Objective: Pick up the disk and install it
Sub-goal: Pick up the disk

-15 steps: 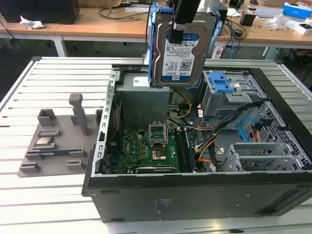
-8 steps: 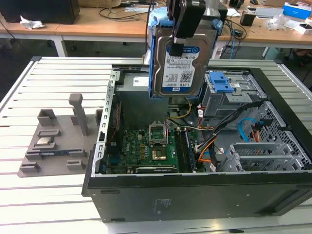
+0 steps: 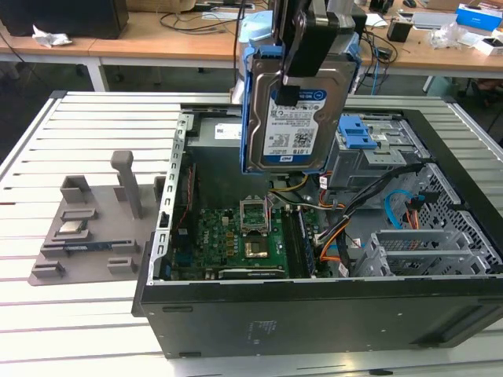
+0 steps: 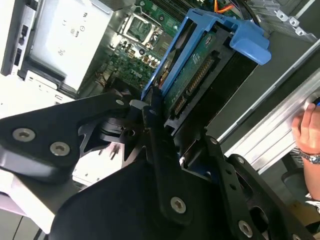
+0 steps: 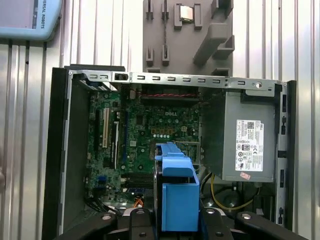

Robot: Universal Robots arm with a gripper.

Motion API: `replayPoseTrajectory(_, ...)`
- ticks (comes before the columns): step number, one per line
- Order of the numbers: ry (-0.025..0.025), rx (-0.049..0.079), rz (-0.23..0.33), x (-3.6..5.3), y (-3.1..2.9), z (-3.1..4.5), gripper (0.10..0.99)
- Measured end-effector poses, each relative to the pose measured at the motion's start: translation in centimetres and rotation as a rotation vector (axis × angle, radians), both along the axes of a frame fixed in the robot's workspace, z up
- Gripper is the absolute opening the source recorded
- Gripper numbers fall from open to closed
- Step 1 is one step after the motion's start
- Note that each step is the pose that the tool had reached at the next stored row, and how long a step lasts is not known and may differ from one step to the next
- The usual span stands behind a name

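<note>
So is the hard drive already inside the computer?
Not yet: the hand holds the disk upright above the open computer case.

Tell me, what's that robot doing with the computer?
The robot arm's tool grips the disk, a silver drive in blue rails, and holds it upright in the air above the open computer case. The disk is not installed yet. Beside the case, on the exterior view's left, a grey tray holds a small chip.
</note>
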State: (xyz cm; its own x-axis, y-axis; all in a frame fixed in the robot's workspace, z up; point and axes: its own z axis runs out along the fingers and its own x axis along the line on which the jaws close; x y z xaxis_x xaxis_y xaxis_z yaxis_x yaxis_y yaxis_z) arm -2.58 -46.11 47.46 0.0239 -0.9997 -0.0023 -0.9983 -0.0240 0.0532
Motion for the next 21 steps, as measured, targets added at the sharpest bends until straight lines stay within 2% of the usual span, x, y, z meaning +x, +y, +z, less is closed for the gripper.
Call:
replayPoseTrajectory(5, 0.0, 0.0, 0.0, 0.0, -1.09, -0.08, 0.369)
replayPoseTrajectory(7, 0.0, 0.0, 0.0, 0.0, -1.71, -0.12, 0.369)
replayPoseTrajectory(16, 0.0, 0.0, 0.0, 0.0, -3.66, -0.24, 0.369)
replayPoseTrajectory(21, 0.0, 0.0, 0.0, 0.0, -4.55, -0.29, 0.369)
